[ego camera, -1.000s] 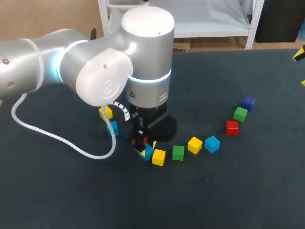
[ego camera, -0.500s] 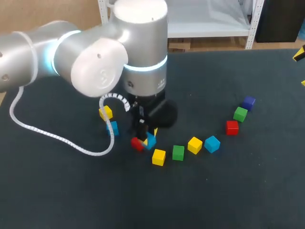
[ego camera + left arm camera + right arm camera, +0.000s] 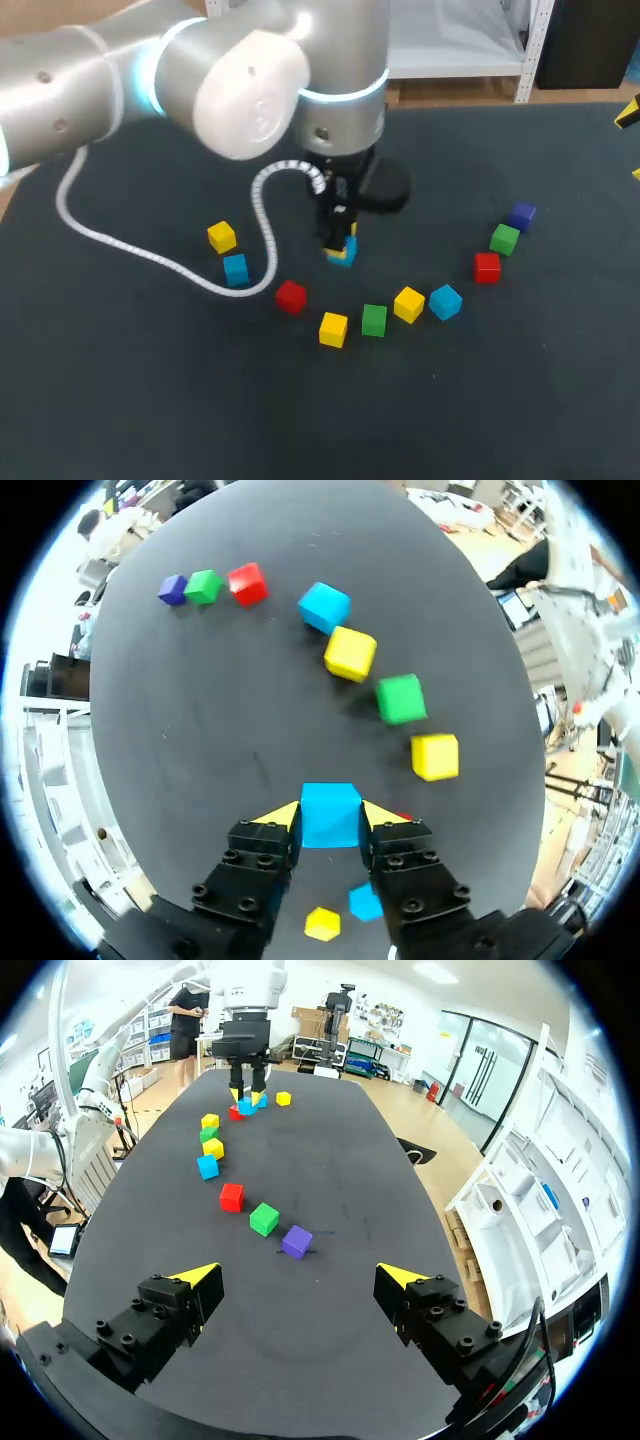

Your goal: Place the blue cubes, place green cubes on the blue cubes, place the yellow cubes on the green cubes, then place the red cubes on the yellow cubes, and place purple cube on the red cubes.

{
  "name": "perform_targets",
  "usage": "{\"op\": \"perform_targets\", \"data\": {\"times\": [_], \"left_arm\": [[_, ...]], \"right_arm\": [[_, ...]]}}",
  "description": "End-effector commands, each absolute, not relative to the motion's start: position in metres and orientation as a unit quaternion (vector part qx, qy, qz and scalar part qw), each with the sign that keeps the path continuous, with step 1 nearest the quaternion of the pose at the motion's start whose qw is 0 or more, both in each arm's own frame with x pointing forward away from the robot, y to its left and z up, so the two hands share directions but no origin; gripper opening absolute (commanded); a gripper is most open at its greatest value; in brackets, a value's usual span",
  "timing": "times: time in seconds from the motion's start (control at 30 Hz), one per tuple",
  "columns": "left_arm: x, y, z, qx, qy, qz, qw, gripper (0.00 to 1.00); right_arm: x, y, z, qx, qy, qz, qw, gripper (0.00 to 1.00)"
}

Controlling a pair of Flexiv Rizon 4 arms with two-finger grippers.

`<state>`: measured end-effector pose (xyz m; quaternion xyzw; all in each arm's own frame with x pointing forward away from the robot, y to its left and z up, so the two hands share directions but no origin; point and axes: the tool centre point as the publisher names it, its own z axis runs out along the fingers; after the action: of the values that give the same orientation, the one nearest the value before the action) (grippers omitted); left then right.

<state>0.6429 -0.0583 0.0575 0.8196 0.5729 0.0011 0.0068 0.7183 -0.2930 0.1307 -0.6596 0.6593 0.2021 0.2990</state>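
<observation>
Left gripper (image 3: pixel 332 818) apparently lifted blue cube (image 3: pixel 330 810) away.

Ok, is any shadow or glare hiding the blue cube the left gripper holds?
Head view: no glare; the left gripper is in plain view under the silver left arm, the small blue cube peeking out below. Left wrist view: cube evenly lit, in plain sight between the yellow fingertips.

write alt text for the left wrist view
The left gripper is shut on a blue cube over the dark table. Ahead of it a curved row of seven cubes runs: yellow, green, yellow, blue, red, green, purple.
</observation>
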Motion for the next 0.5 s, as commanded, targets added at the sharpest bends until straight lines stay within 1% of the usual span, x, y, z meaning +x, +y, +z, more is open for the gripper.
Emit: {"op": "perform_targets", "data": {"times": [0.03,0.23,0.5], "left_arm": [[0.678,-0.086,0.053,0.811,0.584,-0.008,-0.033,0.00],[0.703,-0.099,0.050,0.771,0.635,-0.024,-0.038,0.00],[0.715,-0.102,0.040,0.698,0.712,-0.057,-0.058,0.00]], "right_arm": [[0.718,-0.293,0.130,-0.660,0.659,0.202,0.300,1.00],[0.718,-0.293,0.130,-0.660,0.659,0.202,0.300,1.00],[0.718,-0.293,0.130,-0.660,0.659,0.202,0.300,1.00]]}}
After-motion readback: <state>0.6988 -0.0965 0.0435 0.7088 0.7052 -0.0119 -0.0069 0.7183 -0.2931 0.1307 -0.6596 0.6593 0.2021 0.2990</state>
